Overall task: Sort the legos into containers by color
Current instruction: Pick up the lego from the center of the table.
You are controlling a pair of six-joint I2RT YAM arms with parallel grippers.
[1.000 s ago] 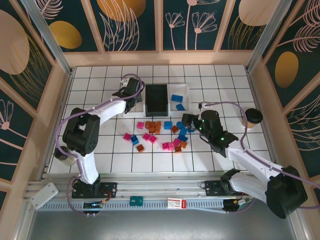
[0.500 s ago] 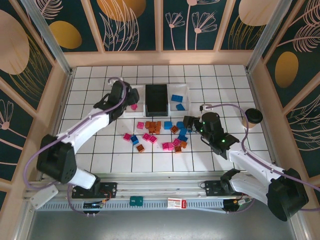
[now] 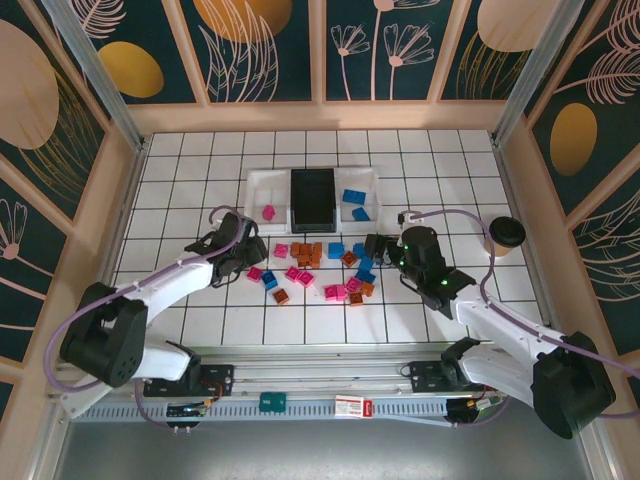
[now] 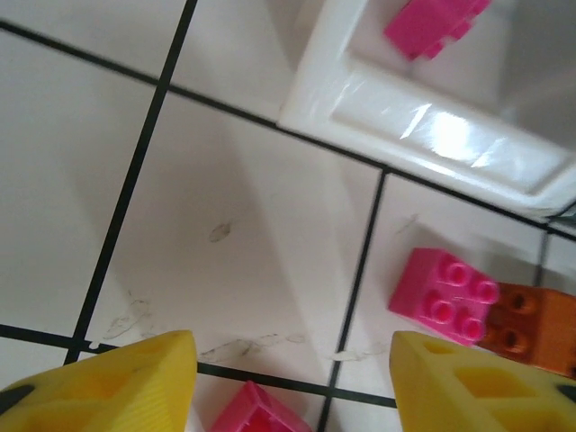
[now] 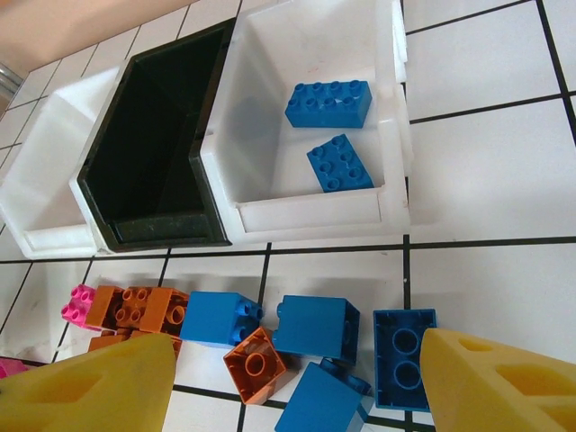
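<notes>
Step (judged): both arms about to pick; sorting was barely begun.
Technique, L: drop straight over pink brick [image 4: 256, 414], center it betw. the pads, and close on its flat sides. Keep off the pink/orange pair [image 4: 445, 297] nearby.
Technique, R: pick one blue brick [image 5: 315, 328]. Neighbours touched it, so come down narrow & vertical.
Left gripper [image 4: 288, 355]: was spread wide, held nothing, touched nothing.
Right gripper [image 5: 297, 346]: was spread wide, empty, above the blue cluster.
Left white bin [image 3: 258, 190]: held 1 pink.
Black bin [image 3: 312, 197]: looked empty.
Right white bin [image 5: 270, 108]: held 2 blue.
Loose legos [image 3: 305, 252]: lay mixed on the tiles, just in front of the bins, betw. the arms.
</notes>
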